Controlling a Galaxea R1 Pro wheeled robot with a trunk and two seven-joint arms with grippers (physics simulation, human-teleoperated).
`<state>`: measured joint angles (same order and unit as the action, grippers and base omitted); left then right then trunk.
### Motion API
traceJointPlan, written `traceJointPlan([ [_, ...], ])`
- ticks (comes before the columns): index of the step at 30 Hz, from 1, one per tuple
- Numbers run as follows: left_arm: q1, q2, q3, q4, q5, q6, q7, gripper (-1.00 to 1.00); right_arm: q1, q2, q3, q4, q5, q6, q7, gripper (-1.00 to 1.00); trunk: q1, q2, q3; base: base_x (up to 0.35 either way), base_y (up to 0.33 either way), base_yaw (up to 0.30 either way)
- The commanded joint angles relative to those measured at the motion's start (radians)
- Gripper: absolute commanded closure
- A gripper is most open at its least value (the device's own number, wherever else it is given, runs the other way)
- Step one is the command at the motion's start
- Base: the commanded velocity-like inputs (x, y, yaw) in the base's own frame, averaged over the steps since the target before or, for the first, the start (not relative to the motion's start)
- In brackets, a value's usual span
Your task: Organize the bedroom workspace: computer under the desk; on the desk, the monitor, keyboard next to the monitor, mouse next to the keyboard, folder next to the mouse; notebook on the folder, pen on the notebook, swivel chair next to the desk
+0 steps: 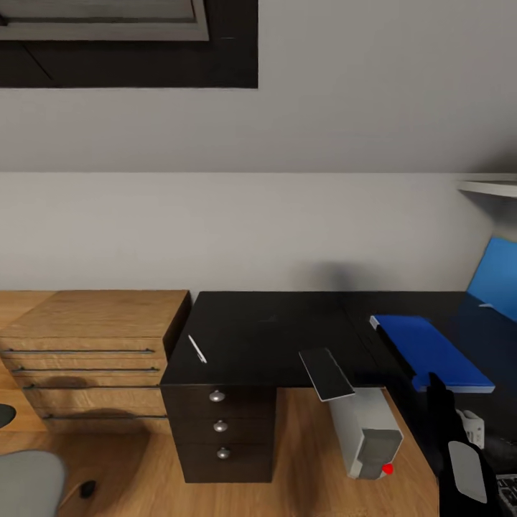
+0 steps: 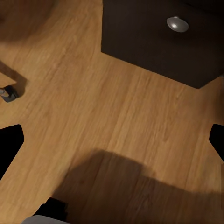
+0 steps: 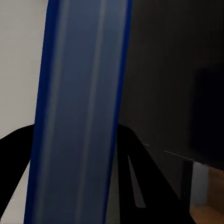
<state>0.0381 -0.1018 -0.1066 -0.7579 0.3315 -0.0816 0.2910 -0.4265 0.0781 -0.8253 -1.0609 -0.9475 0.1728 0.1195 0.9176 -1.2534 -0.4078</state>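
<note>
The bright-blue folder (image 1: 434,350) is held just above the glossy black desk (image 1: 273,330), toward its right end. My right gripper (image 1: 434,380) is at the folder's near edge. In the right wrist view the folder (image 3: 79,93) runs between both black fingers (image 3: 149,177), so the gripper is shut on it. A thin white pen (image 1: 197,348) lies near the desk's left end. A flat dark notebook (image 1: 327,373) overhangs the front edge. The grey computer (image 1: 366,431) sits under the desk. My left gripper (image 2: 112,144) hangs open over the wood floor. The mouse is out of view.
A dark drawer unit (image 1: 219,431) stands under the desk's left end, with an oak drawer unit (image 1: 93,352) beside it. The swivel chair's grey seat (image 1: 29,481) and a castor (image 2: 9,93) are at the lower left. The monitor, a blue panel (image 1: 499,276), stands tilted at the far right.
</note>
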Motion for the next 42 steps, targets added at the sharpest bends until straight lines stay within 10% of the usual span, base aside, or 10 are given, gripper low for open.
traceJointPlan([
  [1,0.0,0.001,-0.005,-0.001,0.011,-0.004,0.007,-1.0,-0.001,0.001,-0.005,-0.001,-0.008,0.008,0.004,1.0,0.0,-0.001,-0.001,0.0,0.0,-0.247],
  [26,0.0,0.001,-0.005,-0.003,0.011,-0.006,0.005,-1.0,0.0,0.016,0.072,-0.005,-0.003,0.008,0.007,1.0,0.073,-0.134,-0.06,0.0,0.0,-0.04],
  [42,0.0,-0.002,-0.005,-0.004,0.011,-0.004,0.003,-1.0,-0.127,-0.006,0.088,0.015,0.004,-0.026,-0.301,1.0,0.134,-0.246,-0.111,0.0,0.0,0.0],
])
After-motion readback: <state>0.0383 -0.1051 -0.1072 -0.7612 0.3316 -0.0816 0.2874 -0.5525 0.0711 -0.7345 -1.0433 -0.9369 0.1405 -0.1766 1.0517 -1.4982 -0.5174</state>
